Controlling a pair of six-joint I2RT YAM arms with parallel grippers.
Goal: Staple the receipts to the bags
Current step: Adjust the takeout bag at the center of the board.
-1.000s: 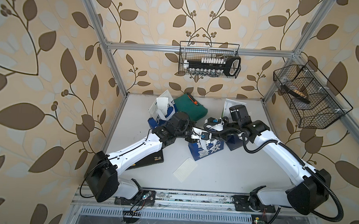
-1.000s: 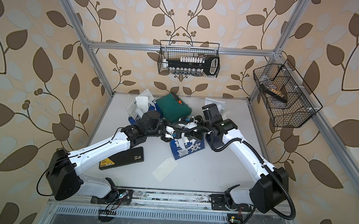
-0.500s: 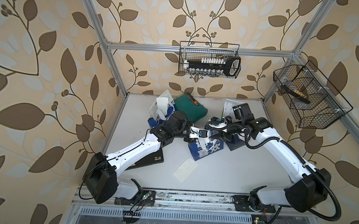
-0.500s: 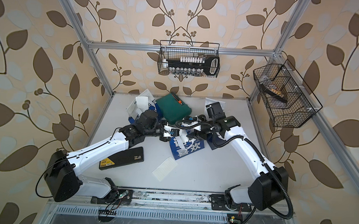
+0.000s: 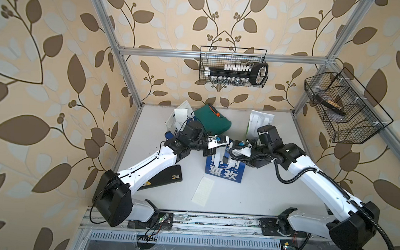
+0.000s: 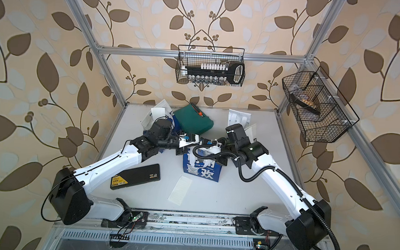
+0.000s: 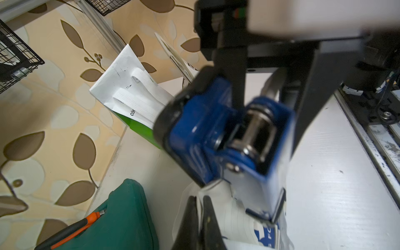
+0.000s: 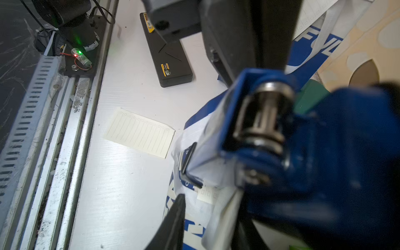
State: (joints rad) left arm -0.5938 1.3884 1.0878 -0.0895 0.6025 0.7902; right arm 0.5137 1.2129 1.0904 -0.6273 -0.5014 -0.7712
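Pinching the white top edge of the navy bag [image 5: 224, 172] with the left pincer [image 7: 199, 200], fingers shut flat on the paper; cannot tell whether a slip is caught in that pinch too. Clamping the blue stapler [image 7: 194, 134] in the right pincer [image 7: 267, 127], fingers partly closed and pressed against its two sides. Found upright at centre frame in both top views, that bag, lettering toward the lower edge, with both pincers meeting just above its mouth: left one reaching in from the left of frame, right one from the right, neither clearly nearer. Visible in the right wrist view: stapler mouth set over the bag's upper edge, and what looks like a receipt corner [image 8: 207, 194] lying against the bag just under it. Judged to turn on that one fit: edge and slip both inside the mouth, stapler's long axis running roughly back to front between the two pincers. Lying flat on the counter [image 5: 272, 196], just below and left of the bag, a loose receipt [image 5: 203, 190], long axis roughly up-down in frame, touched by neither pincer. Toward the upper right, well apart, a green-and-white bag [image 5: 262, 117].
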